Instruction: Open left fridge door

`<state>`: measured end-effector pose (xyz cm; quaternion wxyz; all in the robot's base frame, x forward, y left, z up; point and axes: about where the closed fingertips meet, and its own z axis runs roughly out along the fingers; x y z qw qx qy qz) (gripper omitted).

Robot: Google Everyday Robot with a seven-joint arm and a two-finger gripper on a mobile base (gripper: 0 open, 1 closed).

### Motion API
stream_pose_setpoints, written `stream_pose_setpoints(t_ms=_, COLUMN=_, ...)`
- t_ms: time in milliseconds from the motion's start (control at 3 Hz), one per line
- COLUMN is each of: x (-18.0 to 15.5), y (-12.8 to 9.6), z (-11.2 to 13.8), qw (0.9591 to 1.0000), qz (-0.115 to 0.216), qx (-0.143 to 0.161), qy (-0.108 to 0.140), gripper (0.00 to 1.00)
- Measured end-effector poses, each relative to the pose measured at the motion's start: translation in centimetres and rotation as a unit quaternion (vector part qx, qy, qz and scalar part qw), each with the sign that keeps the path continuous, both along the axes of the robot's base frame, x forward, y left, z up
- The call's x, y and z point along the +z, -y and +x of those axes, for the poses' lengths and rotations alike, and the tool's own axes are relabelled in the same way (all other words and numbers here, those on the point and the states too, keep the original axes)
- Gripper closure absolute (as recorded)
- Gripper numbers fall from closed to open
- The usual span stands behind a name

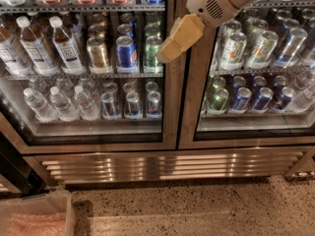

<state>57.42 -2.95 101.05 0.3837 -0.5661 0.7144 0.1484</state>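
Observation:
The left fridge door (171,107) is a tall glass pane in a bronze-tinted steel frame, and it looks shut. Water bottles, tea bottles and cans stand on the shelves behind it. My gripper (168,50) is tan, on a white arm that comes in from the top right. It sits in front of the door's right frame edge, at the centre post between the two doors, level with the middle shelf. Whether it touches the frame I cannot tell.
The right fridge door (189,107) shows mostly cans and some water bottles behind its glass. A steel louvred grille (167,163) runs below both doors. A clear plastic bin (34,218) sits on the speckled floor at the bottom left. A dark object (15,173) stands at the left edge.

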Motion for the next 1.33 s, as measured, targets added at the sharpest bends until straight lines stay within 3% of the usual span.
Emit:
stream_pose_setpoints(t_ms=1000, x=-0.3, y=0.2, z=-0.3, qw=0.9998, qz=0.008, qx=0.015, qy=-0.013, gripper=0.0)
stream_pose_setpoints(t_ms=1333, x=-0.5, y=0.1, z=-1.9, qw=0.9975, qz=0.022, qx=0.039, qy=-0.055, gripper=0.0)
